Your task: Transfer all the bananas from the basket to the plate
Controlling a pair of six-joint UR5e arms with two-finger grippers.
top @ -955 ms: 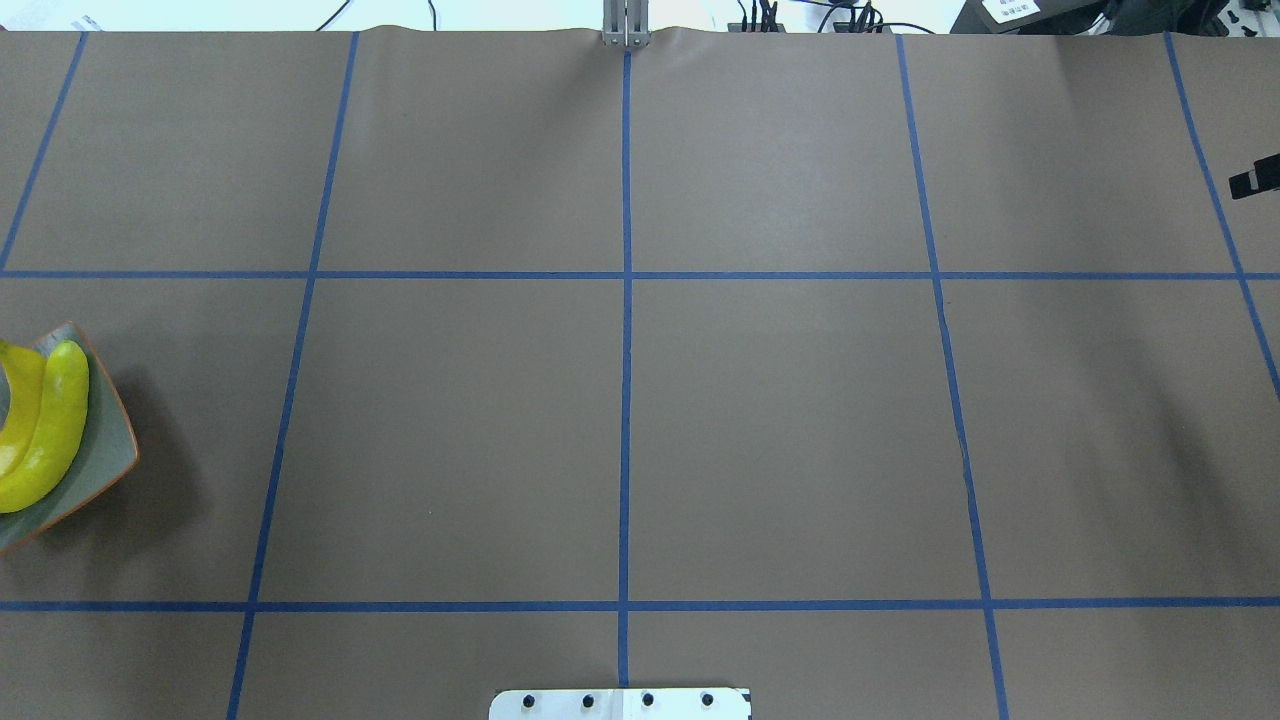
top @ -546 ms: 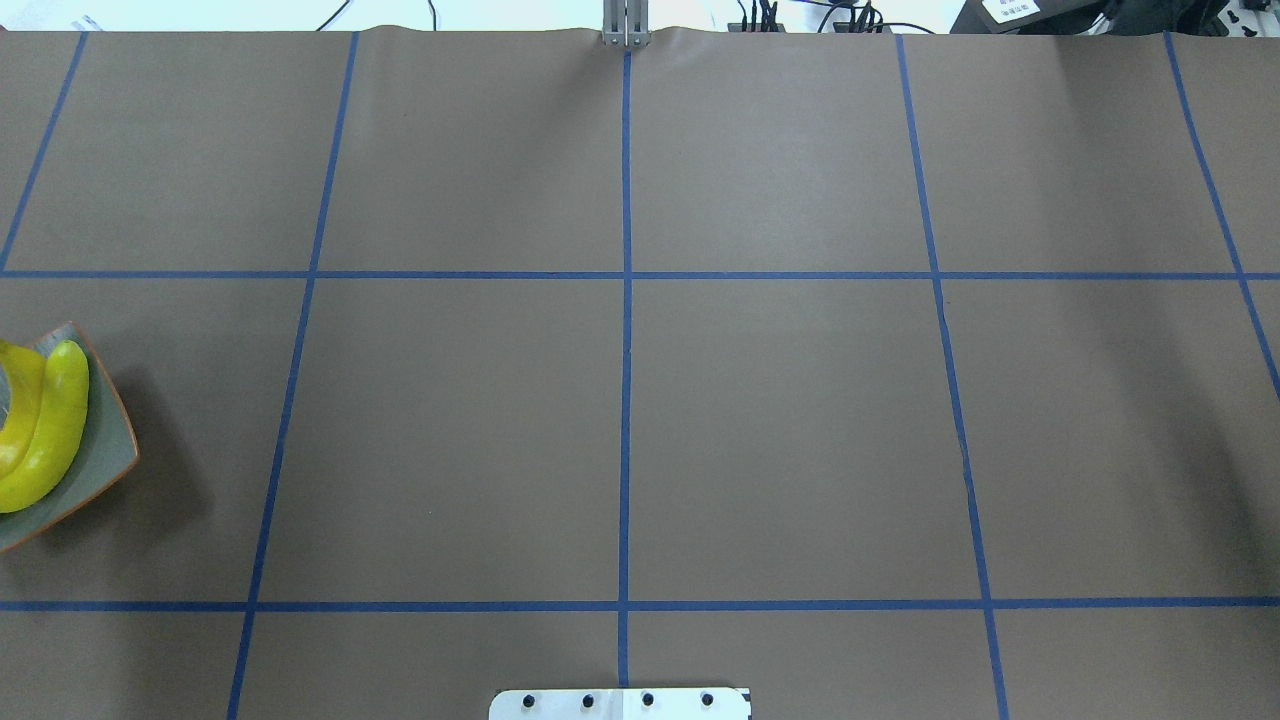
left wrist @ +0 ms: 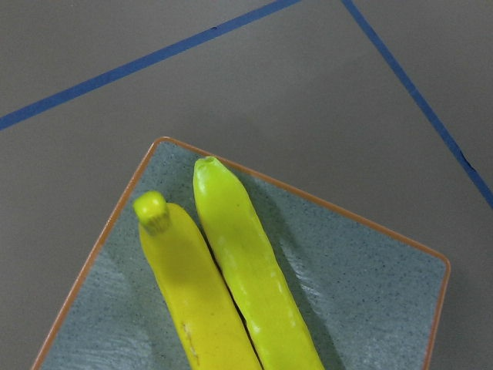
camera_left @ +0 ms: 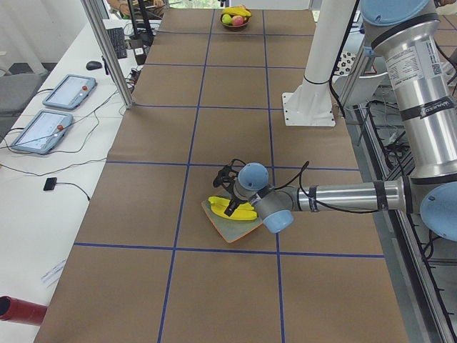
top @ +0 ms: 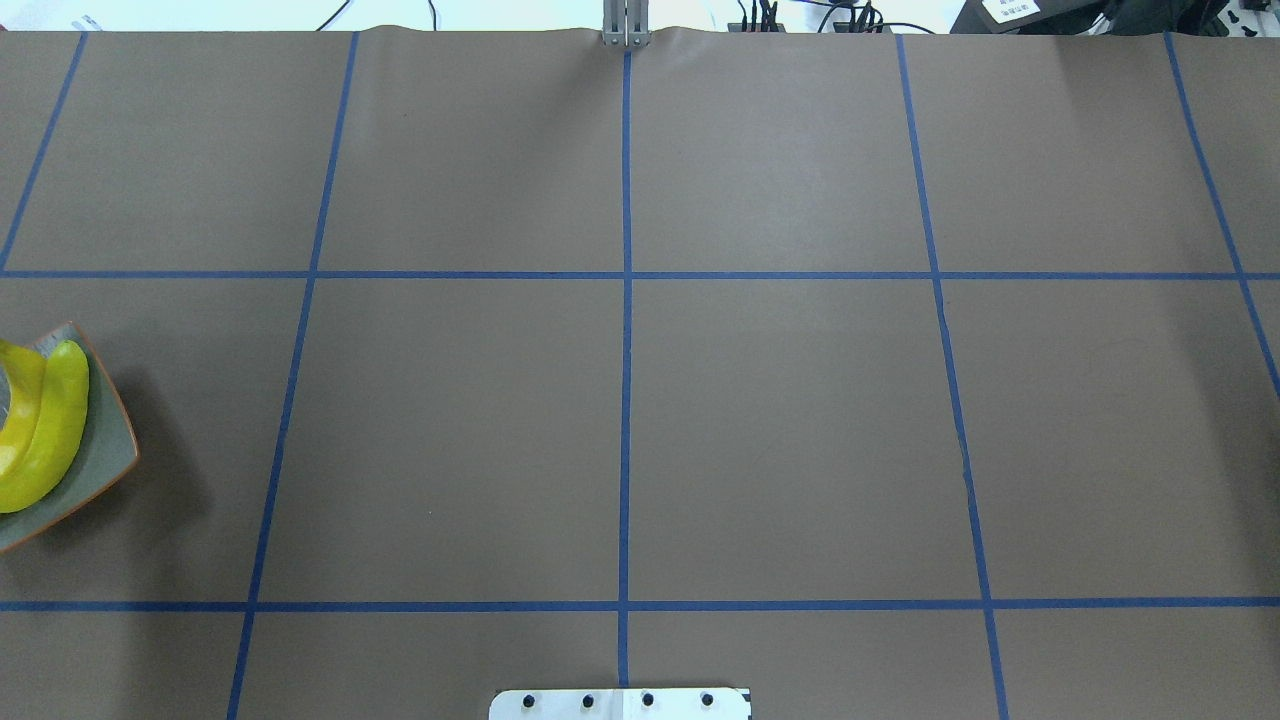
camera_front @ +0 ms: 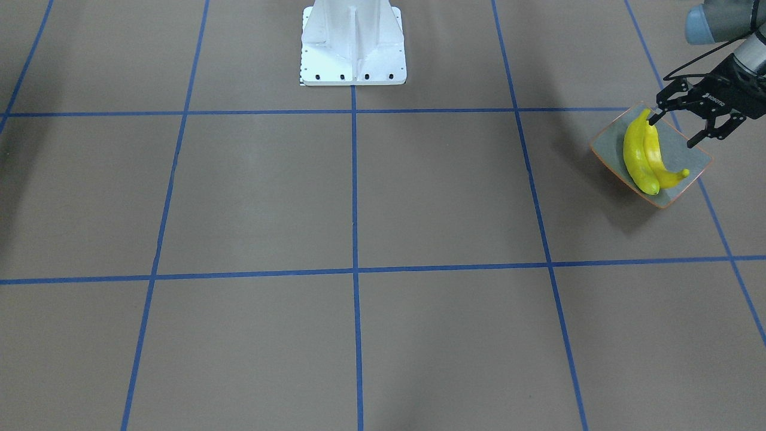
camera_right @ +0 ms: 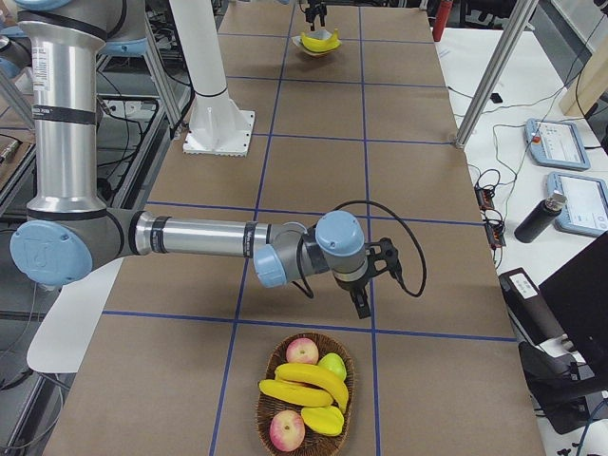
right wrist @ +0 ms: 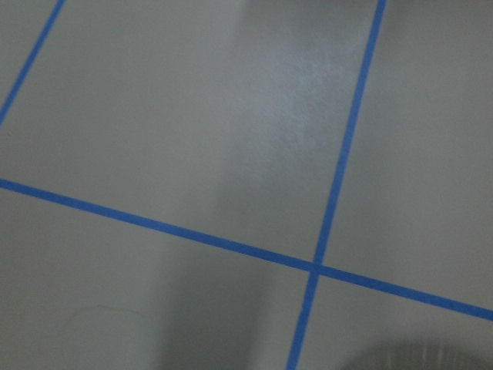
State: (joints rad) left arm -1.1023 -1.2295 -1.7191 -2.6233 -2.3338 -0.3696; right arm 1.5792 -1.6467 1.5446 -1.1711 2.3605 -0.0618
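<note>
Two bananas lie on the plate (camera_front: pixel 679 157), which sits on the table (camera_front: pixel 443 191) at the robot's far left. They are one greener banana (camera_front: pixel 634 161) and one deeper yellow banana (camera_front: pixel 657 163), lying side by side and touching along their lengths. The left claw (camera_front: pixel 676 129) hovers over the plate's corner nearest the robot, its two fingers spread wide with nothing between them. One fingertip stands over the end of the bananas, and whether it touches them cannot be told. The left wrist view looks straight down on the same pair, with the grey speckled plate and its orange rim beneath them. At the table's other end stands one wicker basket (camera_right: pixel 260 410). In it I count two more bananas (camera_right: pixel 309 378) laid together across the middle, two red-and-yellow apples (camera_right: pixel 302 351), one green fruit (camera_right: pixel 332 366) and one yellow-green fruit (camera_right: pixel 323 420) whose kind is unclear. The right claw (camera_right: pixel 365 296) hangs above the table just beside the basket's far rim, apart from the fruit. Its two fingers are spread wide. The right wrist view shows two lines of blue tape (right wrist: pixel 339 154) crossing on the table and a sliver of the basket's rim at the bottom edge. That makes four bananas: two on the plate and two in the basket.
</note>
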